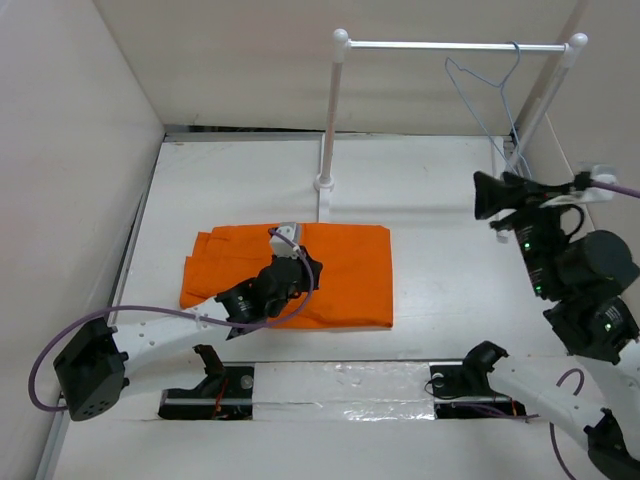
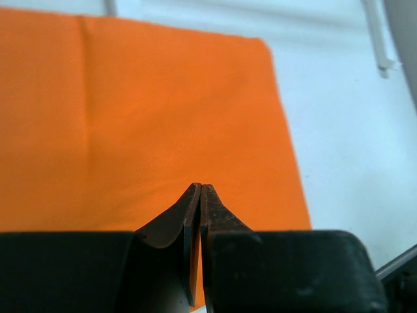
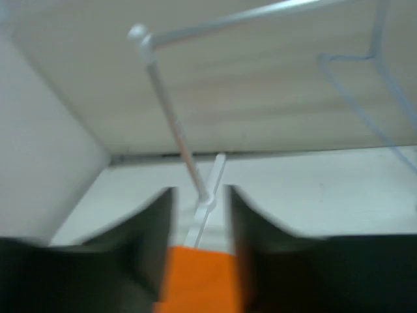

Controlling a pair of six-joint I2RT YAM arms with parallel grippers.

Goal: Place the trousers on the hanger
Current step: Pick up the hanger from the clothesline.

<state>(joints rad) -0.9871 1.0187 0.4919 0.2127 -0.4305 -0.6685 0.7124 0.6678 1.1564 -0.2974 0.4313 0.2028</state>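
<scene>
White bench (image 1: 440, 250). Bright orange cloth trousers (image 1: 345, 285), folded flat, lie directly under the left hand (image 2: 200, 190), which is clenched, tips together. White rod rack (image 1: 330, 110) stands beyond. Thin pale blue wire hanger (image 1: 497, 88) hangs above the right hand (image 3: 199, 195), released, empty.

orange trousers (image 1: 340, 270) folded flat, hanger (image 1: 483, 95) hung

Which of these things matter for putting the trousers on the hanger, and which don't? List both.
Job:
trousers, folded flat
hanger, hanging at far right
left gripper, shut, over the trousers
right gripper, open, near the hanger

Not the job's own:
rack, holding the hanger
table
</scene>
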